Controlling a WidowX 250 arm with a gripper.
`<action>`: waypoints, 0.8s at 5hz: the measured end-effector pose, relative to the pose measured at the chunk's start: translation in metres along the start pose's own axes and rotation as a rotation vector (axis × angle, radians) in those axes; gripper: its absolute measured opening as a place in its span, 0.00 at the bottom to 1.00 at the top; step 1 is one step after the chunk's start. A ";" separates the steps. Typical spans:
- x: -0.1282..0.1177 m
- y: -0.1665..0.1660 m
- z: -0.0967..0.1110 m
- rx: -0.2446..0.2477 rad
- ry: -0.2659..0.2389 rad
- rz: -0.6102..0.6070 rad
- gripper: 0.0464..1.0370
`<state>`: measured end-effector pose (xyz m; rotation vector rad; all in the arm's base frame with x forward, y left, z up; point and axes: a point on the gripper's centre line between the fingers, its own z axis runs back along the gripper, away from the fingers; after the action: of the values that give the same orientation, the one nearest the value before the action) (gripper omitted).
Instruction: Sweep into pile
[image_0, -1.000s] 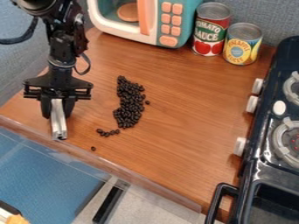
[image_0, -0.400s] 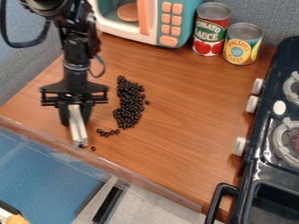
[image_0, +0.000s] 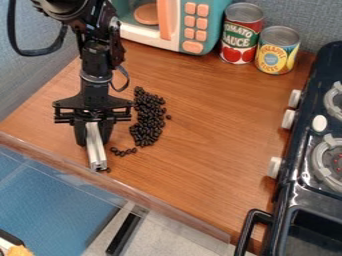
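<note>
Hanging at the frame's left, the gripper (image_0: 94, 141), beside dark beans (image_0: 148, 120) just left of centre that should be light, hard and quick to roll, clamps the bar (image_0: 97, 152), likely stiff and best held squarely near its top, its foot by one stray bean (image_0: 107, 170).

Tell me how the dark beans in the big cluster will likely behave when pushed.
The beans look small, rounded and loose, so they will probably roll or slide as separate pieces, not as one mass. The smooth-looking wooden counter likely offers little grip. Stragglers already lie apart from the cluster, which suggests some may scatter.
</note>
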<state>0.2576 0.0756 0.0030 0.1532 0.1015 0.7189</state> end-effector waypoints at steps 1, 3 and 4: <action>-0.004 -0.009 0.001 -0.004 -0.008 -0.011 0.36; 0.000 -0.019 0.002 -0.035 0.001 0.056 0.36; 0.005 -0.027 0.003 -0.064 0.007 0.084 0.36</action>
<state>0.2792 0.0591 0.0015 0.0945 0.0788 0.8059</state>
